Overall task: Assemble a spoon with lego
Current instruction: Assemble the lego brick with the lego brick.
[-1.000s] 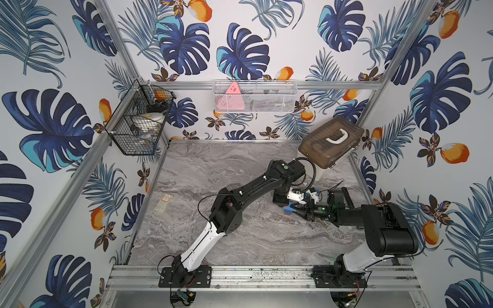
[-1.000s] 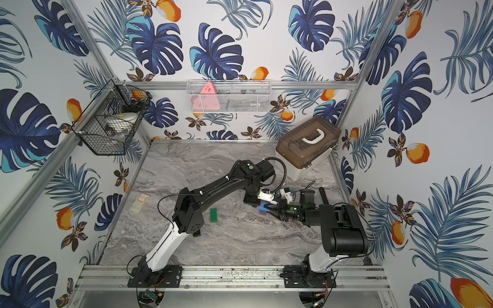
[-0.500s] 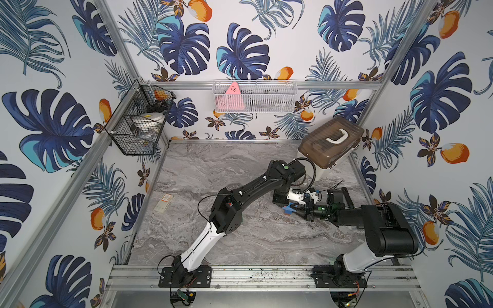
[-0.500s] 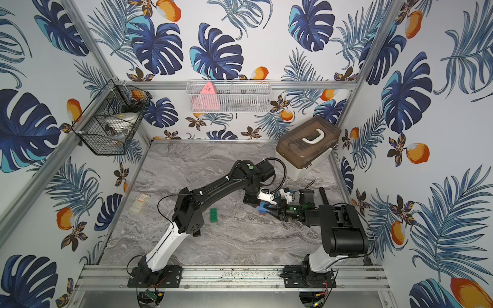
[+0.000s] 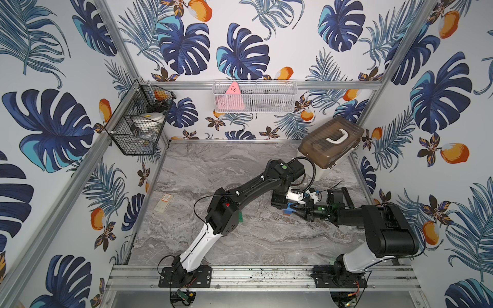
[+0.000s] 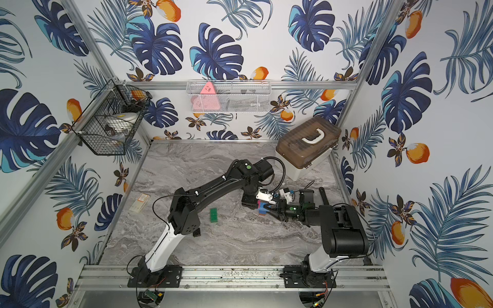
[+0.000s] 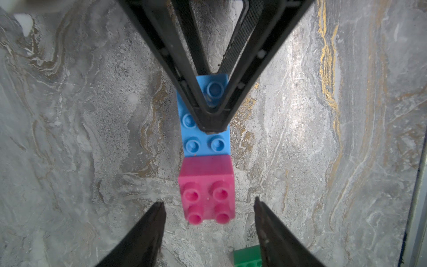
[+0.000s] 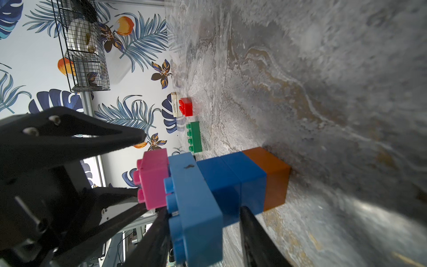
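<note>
The partly built spoon [image 8: 231, 180] stands on the marble with its orange brick [image 8: 275, 178] at the base. Above that come blue bricks, a long light blue brick [image 7: 205, 141] and a pink brick [image 7: 206, 198] on top. My right gripper [image 8: 203, 231] is shut on the spoon, one finger on each side of the blue part. My left gripper [image 7: 208, 203] hangs open over the pink brick, and its fingertips [image 7: 159, 208] stand clear of both sides. In a top view the spoon [image 6: 262, 208] sits between the two wrists. Loose lego lies apart: a green brick [image 6: 213, 215] and a red brick [image 8: 186, 106].
A brown-lidded box [image 5: 330, 144] stands at the back right, close behind the left arm. A black wire basket [image 5: 138, 125] hangs on the left wall. A white mesh basket [image 5: 253, 96] is on the back wall. A small card [image 5: 164, 202] lies near the left edge.
My left gripper's jaws have opened and let go of the pink brick, which stays on the light blue brick. My left arm has risen slightly, my right arm has not shifted, and the right grip is unchanged.
</note>
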Action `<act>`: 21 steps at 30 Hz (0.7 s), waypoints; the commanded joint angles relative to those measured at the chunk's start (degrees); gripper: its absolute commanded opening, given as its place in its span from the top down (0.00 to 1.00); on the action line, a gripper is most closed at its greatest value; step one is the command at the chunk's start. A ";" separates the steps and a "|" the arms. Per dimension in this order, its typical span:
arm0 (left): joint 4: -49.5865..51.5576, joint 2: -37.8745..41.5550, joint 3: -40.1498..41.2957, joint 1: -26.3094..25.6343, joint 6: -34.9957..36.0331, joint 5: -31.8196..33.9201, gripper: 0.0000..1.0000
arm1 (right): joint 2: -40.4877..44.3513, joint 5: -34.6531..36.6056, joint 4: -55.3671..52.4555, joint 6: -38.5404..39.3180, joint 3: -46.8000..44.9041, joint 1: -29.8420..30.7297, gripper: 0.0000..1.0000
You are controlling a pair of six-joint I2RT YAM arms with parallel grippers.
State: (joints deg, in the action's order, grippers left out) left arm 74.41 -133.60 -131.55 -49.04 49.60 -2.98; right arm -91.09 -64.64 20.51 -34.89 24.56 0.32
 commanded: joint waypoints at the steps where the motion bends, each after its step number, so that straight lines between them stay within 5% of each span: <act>1: -0.14 1.54 0.64 0.03 0.76 -0.36 0.31 | 0.27 1.97 -1.44 0.38 -0.03 0.04 0.48; 21: -4.24 4.68 2.08 0.85 -0.20 -0.03 0.29 | 2.14 1.55 -0.12 -0.54 -0.47 0.12 0.29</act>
State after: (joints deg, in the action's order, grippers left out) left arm 72.16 -130.13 -129.69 -48.49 49.56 -2.96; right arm -89.38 -63.46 20.86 -35.55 24.05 0.36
